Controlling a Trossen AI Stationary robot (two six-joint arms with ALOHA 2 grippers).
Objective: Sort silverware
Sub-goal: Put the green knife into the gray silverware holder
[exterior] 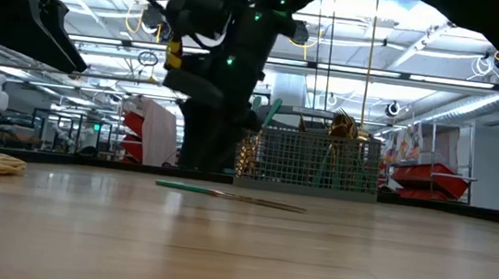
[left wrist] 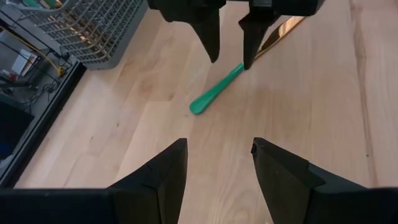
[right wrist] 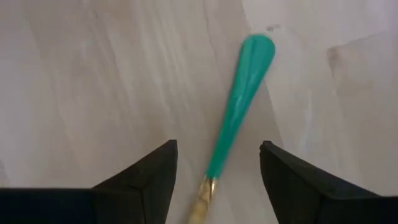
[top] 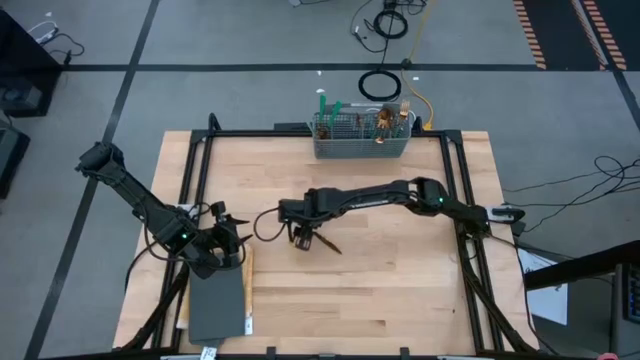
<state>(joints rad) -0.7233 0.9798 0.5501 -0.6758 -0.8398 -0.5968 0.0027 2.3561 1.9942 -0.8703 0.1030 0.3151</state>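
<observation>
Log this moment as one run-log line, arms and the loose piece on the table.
right gripper: open above teal-handled utensil lying flat on table | left gripper: open, idle at table's left | wire basket: holds other silverware

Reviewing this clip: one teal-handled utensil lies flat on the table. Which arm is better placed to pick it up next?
The right. Its claw hangs open directly over the utensil, fingers on either side of the handle. The left claw is open too, but sits off near the table's left edge, well away from the piece.
</observation>
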